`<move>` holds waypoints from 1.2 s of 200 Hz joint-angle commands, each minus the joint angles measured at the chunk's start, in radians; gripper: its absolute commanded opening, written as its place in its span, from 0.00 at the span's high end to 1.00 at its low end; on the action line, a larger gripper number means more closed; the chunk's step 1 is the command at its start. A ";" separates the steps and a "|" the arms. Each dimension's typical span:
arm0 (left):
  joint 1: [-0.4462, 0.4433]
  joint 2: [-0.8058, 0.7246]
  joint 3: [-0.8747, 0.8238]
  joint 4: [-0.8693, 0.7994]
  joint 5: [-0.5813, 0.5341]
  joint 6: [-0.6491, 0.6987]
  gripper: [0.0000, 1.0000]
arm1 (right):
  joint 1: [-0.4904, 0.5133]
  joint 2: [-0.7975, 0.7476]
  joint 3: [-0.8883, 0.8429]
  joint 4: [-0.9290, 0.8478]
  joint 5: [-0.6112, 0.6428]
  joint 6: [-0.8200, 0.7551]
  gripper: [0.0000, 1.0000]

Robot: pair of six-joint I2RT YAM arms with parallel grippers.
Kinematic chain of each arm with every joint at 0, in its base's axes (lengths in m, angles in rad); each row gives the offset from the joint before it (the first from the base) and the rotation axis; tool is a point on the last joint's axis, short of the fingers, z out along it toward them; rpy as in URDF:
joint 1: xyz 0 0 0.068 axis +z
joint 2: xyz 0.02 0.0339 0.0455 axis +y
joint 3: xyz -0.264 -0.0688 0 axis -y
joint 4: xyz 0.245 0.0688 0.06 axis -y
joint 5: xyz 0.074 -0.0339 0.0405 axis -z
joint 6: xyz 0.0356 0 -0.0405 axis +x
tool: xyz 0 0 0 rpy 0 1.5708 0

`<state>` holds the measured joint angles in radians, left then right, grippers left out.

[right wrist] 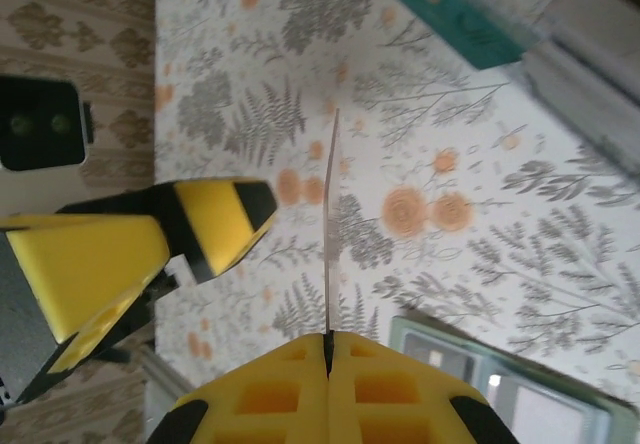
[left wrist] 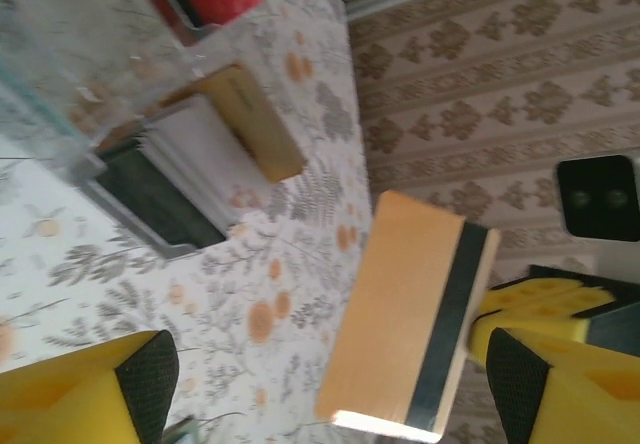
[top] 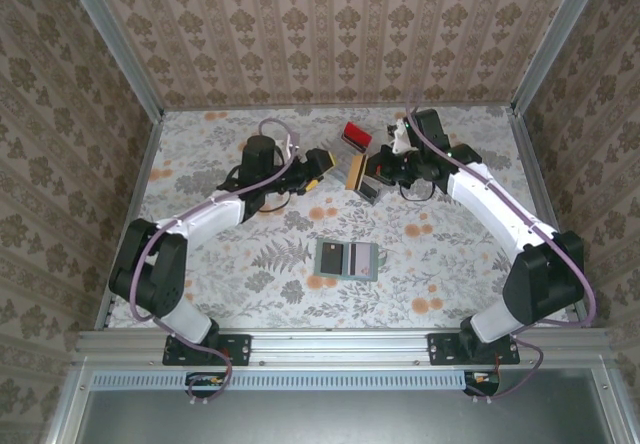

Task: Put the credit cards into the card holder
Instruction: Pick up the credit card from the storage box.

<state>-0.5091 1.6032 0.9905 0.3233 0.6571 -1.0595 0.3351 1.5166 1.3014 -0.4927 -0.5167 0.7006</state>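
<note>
A tan credit card [left wrist: 400,314] with a black stripe hangs above the table. My right gripper [right wrist: 328,349] is shut on its edge, and the card [right wrist: 330,214] shows edge-on there. My left gripper [left wrist: 335,389] is open wide, with the card standing ahead of its pads and apart from them. In the top view only the right gripper is at the card [top: 354,172], the left gripper [top: 325,164] a little short of it. More credit cards [left wrist: 190,164], tan, white and dark grey, stand stacked on the table. The sage card holder [top: 347,260] lies open nearer the arms.
A clear plastic tray with a red end piece [top: 354,134] lies just behind the grippers, close to the stacked cards. The patterned table [top: 230,264] is walled at the back and both sides. A corner of the card holder [right wrist: 500,389] shows below the right gripper.
</note>
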 commanded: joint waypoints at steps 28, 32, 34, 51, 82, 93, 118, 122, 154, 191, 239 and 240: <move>-0.017 0.067 0.045 0.109 0.116 -0.066 0.16 | -0.005 -0.070 -0.093 0.148 -0.136 0.100 1.00; -0.020 0.069 0.046 0.109 0.117 -0.066 0.17 | -0.005 -0.072 -0.099 0.157 -0.142 0.105 1.00; -0.021 0.071 0.047 0.110 0.119 -0.068 0.17 | -0.004 -0.074 -0.102 0.161 -0.145 0.107 1.00; -0.029 0.079 0.051 0.129 0.134 -0.078 0.21 | -0.004 -0.084 -0.124 0.185 -0.153 0.119 1.00; -0.042 0.087 0.063 0.154 0.159 -0.091 0.36 | -0.004 -0.083 -0.142 0.210 -0.169 0.132 1.00; -0.045 0.087 0.066 0.161 0.165 -0.093 0.43 | -0.005 -0.081 -0.143 0.218 -0.172 0.135 1.00; -0.045 0.080 0.056 0.170 0.157 -0.107 0.67 | -0.008 -0.076 -0.145 0.219 -0.167 0.133 1.00; -0.045 0.078 0.053 0.173 0.155 -0.110 0.71 | -0.008 -0.075 -0.146 0.222 -0.167 0.137 1.00; -0.045 0.065 0.008 0.252 0.123 -0.192 1.00 | -0.011 -0.074 -0.176 0.293 -0.180 0.185 0.97; -0.046 0.055 -0.055 0.396 0.076 -0.350 1.00 | -0.012 -0.069 -0.218 0.403 -0.193 0.265 0.73; -0.049 0.042 -0.114 0.500 0.018 -0.471 1.00 | -0.011 -0.047 -0.264 0.532 -0.194 0.384 0.69; -0.049 0.042 -0.114 0.499 0.018 -0.472 1.00 | -0.011 -0.046 -0.265 0.534 -0.194 0.386 0.70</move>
<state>-0.5457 1.6798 0.8978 0.7280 0.7067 -1.4433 0.3187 1.4597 1.0481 -0.0738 -0.6849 1.0065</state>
